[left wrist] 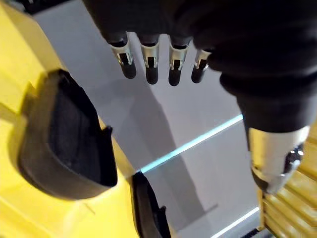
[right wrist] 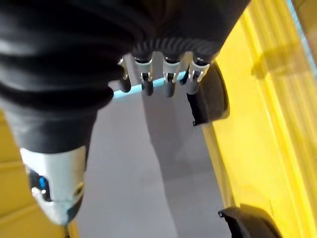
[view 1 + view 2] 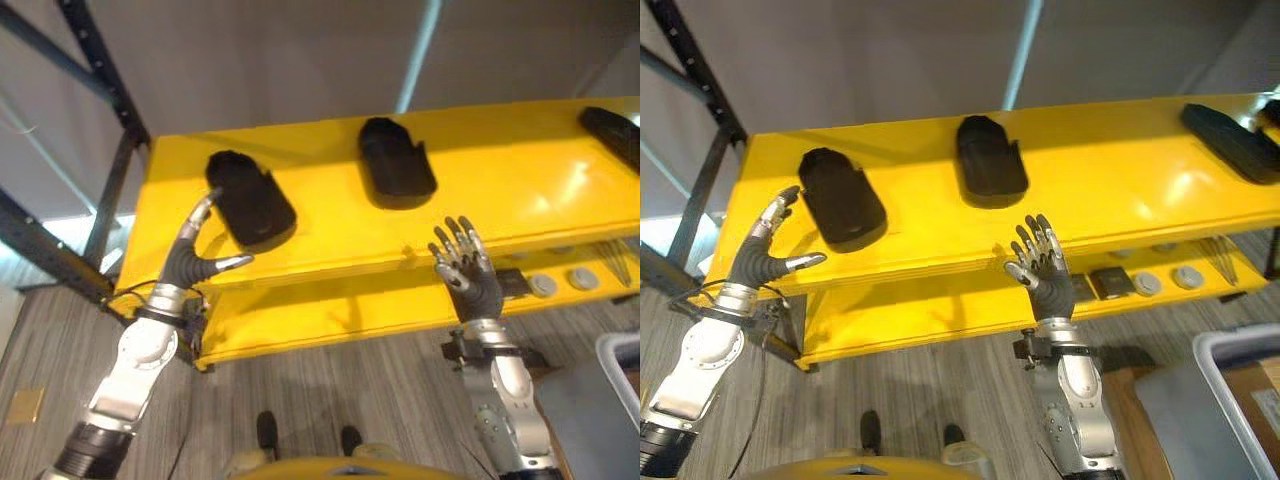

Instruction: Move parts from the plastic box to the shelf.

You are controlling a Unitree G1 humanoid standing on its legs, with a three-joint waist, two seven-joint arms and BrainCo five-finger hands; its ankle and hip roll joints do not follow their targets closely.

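Left eye view: we see three black moulded parts lying on the top deck of the yellow shelf (image 3: 520, 215). The left part (image 3: 250, 198) sits near the front-left, the middle part (image 3: 395, 160) farther back at centre, and a third part (image 3: 612, 132) at the far right edge. The left hand (image 3: 190, 262) is up by the left part w/ fingers straight and spread; one fingertip looks to be at the part's near-left edge, but we can't tell if it touches. It holds nothing. The right hand (image 3: 468, 272) is raised at the shelf's front lip, fingers loosely fanned, also empty. The grey plastic box (image 3: 1240, 385) shows at the lower right.

Our read on handling: the parts look like rigid hollow plastic shells, prob. light, smooth, a bit slick, not fragile. Best hold is across the narrow width, thumb vs. fingers on the side walls.

No readable labels or writing on anything.
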